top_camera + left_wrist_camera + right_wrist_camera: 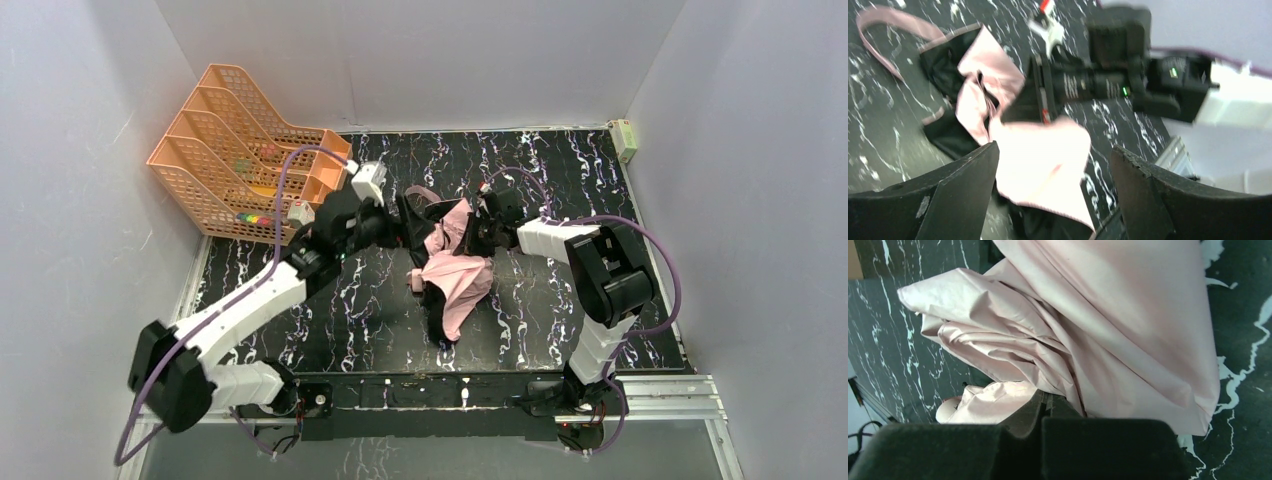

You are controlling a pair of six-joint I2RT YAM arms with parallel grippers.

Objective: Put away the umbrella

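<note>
The umbrella (458, 275) lies collapsed in the middle of the black marbled table, a crumpled heap of pale pink and black fabric. Its pale handle (415, 283) points left, and a pink strap (420, 192) trails toward the back. My left gripper (405, 228) hovers open at the heap's upper left. In the left wrist view its fingers (963, 190) stand wide apart, with pink fabric (1043, 160) below them and untouched. My right gripper (478, 228) is at the heap's upper right. Its jaws (1048, 399) are shut, and the folds of the pink fabric (1108, 325) run into the tips.
A row of orange mesh file racks (235, 150) stands at the back left. A small pale box (624, 138) sits in the back right corner. White walls close three sides. A metal rail (680, 395) runs along the near edge.
</note>
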